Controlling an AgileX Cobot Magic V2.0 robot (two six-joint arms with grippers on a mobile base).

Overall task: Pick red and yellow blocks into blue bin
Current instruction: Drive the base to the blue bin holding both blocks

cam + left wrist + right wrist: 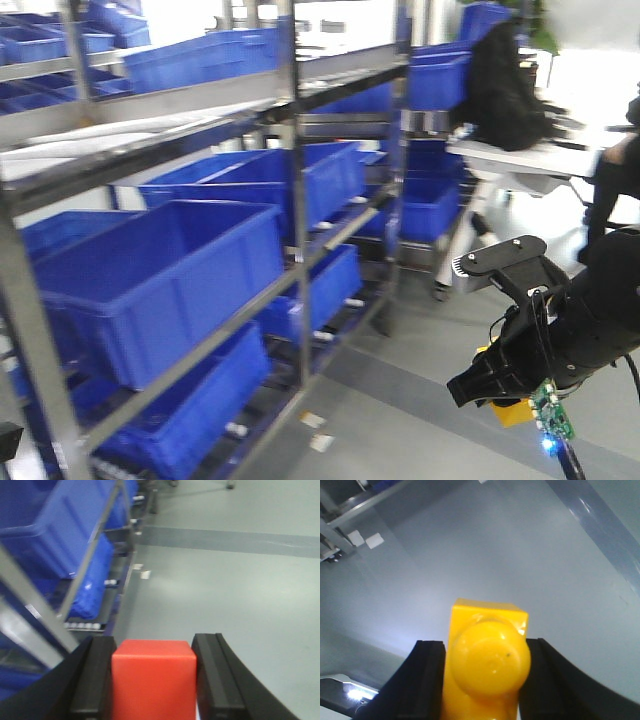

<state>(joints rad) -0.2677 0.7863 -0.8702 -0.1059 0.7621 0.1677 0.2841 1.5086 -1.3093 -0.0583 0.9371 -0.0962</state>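
Observation:
In the left wrist view my left gripper is shut on the red cube, which fills the gap between the two black fingers and hangs above the grey floor. In the right wrist view my right gripper is shut on the yellow brick, with one round stud facing the camera. In the front view the right gripper is at the lower right, and a corner of the yellow brick shows under it. Only a black bit of the left gripper shows there, at the left edge. The tapered blue bin is out of view.
A metal rack with several straight-walled blue crates fills the left and also shows in the left wrist view. Paper scraps lie on the grey floor. A dark figure and a white table are at the back right.

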